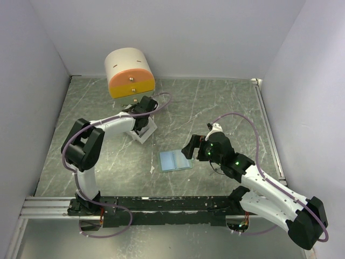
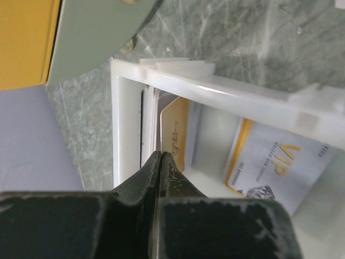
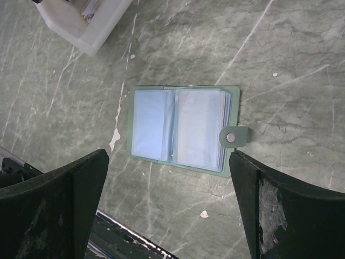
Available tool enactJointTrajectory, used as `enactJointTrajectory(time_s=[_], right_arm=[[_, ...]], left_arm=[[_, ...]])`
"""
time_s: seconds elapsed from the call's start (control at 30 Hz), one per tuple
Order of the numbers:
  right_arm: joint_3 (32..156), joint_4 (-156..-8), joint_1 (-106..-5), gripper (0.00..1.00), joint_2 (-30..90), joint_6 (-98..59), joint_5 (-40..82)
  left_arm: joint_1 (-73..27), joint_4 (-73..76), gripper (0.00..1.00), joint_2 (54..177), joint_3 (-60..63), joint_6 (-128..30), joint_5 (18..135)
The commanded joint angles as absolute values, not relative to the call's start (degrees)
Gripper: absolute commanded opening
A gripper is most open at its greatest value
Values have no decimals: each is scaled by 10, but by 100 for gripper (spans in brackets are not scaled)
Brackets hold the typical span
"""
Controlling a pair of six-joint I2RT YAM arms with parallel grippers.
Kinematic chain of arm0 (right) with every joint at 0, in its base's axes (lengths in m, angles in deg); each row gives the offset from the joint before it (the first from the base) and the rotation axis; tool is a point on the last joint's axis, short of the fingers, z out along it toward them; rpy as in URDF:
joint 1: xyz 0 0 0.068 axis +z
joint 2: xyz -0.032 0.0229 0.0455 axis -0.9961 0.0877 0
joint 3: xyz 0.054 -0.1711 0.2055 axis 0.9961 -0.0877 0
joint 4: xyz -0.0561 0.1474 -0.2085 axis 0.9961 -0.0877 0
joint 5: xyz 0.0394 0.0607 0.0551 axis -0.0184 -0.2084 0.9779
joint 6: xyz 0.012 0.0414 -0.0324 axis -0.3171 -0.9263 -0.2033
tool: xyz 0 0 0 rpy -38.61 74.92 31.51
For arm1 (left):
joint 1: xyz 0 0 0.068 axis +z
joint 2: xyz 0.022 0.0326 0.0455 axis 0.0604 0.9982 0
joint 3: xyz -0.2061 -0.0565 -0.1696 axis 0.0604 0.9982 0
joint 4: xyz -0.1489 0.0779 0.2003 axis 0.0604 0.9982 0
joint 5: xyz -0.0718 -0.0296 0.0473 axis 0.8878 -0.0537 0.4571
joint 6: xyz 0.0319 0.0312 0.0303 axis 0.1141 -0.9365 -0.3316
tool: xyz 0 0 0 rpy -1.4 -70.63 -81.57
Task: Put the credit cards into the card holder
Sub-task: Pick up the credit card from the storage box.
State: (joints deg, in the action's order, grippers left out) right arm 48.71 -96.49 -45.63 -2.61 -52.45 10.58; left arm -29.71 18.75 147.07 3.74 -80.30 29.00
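Note:
The card holder (image 1: 175, 159) lies open on the table, pale blue sleeves up, with its clasp tab (image 3: 232, 137) on the right; it fills the middle of the right wrist view (image 3: 180, 129). My right gripper (image 1: 195, 148) is open and empty, hovering just right of and above the holder (image 3: 168, 162). My left gripper (image 1: 143, 116) reaches into the white box (image 1: 143, 130). In the left wrist view it (image 2: 160, 155) is shut on the near edge of an upright orange-yellow card (image 2: 175, 132). More cards (image 2: 145, 124) stand edge-on against the box's left wall. A white VIP card (image 2: 275, 167) with an orange border leans on the box's right side.
The big cream cylinder (image 1: 129, 73) with orange and yellow drawers stands just behind the white box, and its front shows in the left wrist view (image 2: 27, 43). The white box's corner appears at the upper left of the right wrist view (image 3: 86, 21). Grey walls enclose the marbled table (image 1: 226, 108).

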Motion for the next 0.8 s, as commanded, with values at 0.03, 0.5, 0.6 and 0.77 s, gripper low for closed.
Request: enactJointTrajectory(time_s=[0.03, 0.5, 0.6, 0.77], right_arm=[[485, -959, -456, 96, -28, -520, 115], [473, -963, -456, 96, -11, -531, 106], [474, -964, -457, 96, 20, -519, 92], [488, -957, -458, 88, 79, -492, 93]], left_arm=[[-299, 252, 7, 1437, 7, -753, 341], [-298, 354, 7, 1341, -40, -592, 434], [-297, 383, 7, 1317, -57, -513, 439], [-296, 374, 7, 1270, -54, -420, 591]])
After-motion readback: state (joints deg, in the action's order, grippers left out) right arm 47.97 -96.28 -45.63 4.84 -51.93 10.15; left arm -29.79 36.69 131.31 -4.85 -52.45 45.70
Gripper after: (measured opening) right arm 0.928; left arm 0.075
